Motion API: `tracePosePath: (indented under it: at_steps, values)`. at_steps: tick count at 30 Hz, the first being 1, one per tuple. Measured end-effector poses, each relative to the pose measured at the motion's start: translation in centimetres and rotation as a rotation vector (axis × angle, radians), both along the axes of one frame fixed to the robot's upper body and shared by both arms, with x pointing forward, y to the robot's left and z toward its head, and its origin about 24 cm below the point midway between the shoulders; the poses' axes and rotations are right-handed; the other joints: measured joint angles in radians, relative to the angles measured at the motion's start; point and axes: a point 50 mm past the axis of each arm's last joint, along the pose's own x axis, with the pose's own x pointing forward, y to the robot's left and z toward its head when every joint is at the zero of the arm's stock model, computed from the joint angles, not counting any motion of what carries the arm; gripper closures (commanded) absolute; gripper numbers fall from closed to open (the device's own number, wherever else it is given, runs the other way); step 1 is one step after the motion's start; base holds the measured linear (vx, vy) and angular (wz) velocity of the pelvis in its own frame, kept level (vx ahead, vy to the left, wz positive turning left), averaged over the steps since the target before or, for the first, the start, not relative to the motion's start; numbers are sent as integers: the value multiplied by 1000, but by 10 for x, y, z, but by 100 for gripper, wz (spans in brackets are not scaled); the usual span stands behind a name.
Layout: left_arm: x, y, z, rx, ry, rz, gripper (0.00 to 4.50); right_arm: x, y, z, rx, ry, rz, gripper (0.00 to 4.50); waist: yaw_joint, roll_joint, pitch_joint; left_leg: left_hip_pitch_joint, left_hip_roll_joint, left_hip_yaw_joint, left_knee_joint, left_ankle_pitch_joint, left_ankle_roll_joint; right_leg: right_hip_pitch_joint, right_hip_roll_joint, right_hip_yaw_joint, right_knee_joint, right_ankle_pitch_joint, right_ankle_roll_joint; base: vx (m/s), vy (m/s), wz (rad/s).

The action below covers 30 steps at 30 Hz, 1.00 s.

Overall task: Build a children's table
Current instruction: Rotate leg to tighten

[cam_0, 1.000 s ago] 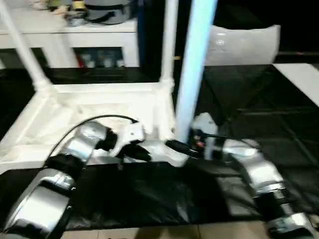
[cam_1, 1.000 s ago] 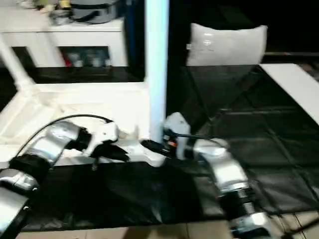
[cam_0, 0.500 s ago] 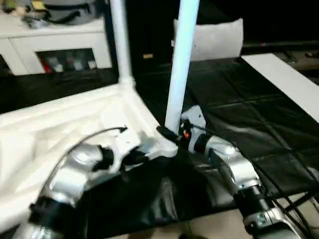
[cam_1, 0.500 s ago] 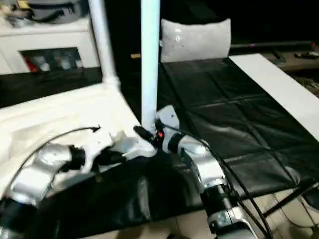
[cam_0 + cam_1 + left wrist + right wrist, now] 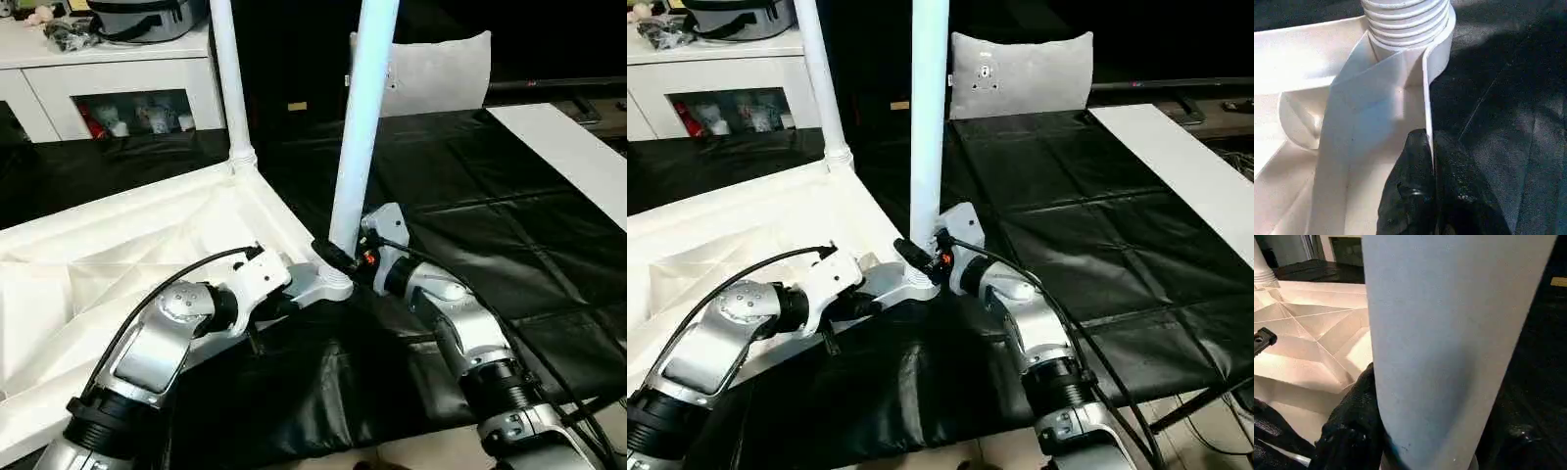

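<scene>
I am pinching the tabletop's (image 5: 118,255) rim wall with my left fingers (image 5: 1418,171), steadying it upside down on the black mat (image 5: 490,225). My right fingers (image 5: 1352,426) are clamping the leg (image 5: 361,127) standing in the near corner socket (image 5: 333,284). Next, I judge, comes twisting it fully home.

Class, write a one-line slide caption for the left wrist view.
Left gripper pinches the upturned tabletop's rim beside the threaded leg in its corner socket.
</scene>
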Motion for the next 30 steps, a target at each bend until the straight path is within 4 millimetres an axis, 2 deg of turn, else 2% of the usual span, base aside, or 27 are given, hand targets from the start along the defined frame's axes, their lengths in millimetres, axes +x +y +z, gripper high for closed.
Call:
tracePosePath:
  at_steps: [3,5,9,10,12,14,17,22,23,30]
  values:
    - [0,-1,0,-4,-3,-2,450,1,0,-5,-7,20,-1,203,2,0,0,0,-1,0,0,0,0,0,0,1,0,0,0,0,0,0]
    - [0,-3,-1,-10,-10,-13,450,0,-1,-8,-11,32,-3,171,8,0,0,-1,-2,1,0,0,0,-2,0,3,0,0,0,0,0,0]
    - [1,-6,-2,-30,-14,-26,450,1,-3,-11,-21,45,-2,151,20,0,0,-1,-3,2,0,-1,1,-3,0,7,1,0,-1,0,0,0]
    - [1,-6,-2,-34,-14,-29,450,1,-4,-11,-24,43,1,127,21,0,0,-1,-4,2,0,-1,1,-3,0,8,2,0,-1,0,0,0]
    - [3,-7,-2,-42,-12,-37,450,-1,-8,-15,-47,58,-3,117,25,0,0,-2,-4,2,0,-1,2,-4,0,9,4,0,-1,0,0,0]
    - [4,-7,-1,-49,-10,-45,450,-7,-14,-25,-45,100,-1,94,35,0,0,-7,-5,4,0,-1,2,-11,-1,13,10,1,-1,0,0,0]
    - [6,-8,-1,-53,-18,-55,450,-8,-20,-22,-18,116,19,62,49,0,0,-9,-5,5,0,0,2,-18,0,16,15,1,-3,0,0,0]
    - [10,-8,-2,-52,-20,-61,450,-14,-29,-23,-30,110,36,29,53,0,0,-9,-6,7,1,0,2,-18,1,15,15,2,-5,0,0,0]
    - [11,-9,-2,-53,-19,-66,450,-17,-34,-24,-40,106,41,8,54,1,0,-9,-6,7,1,0,2,-18,0,16,15,2,-5,0,0,0]
    - [16,-4,-3,-49,-16,-79,450,-29,-54,-27,-52,116,80,8,52,1,0,-9,-5,8,2,0,2,-18,0,14,15,2,-5,0,0,0]
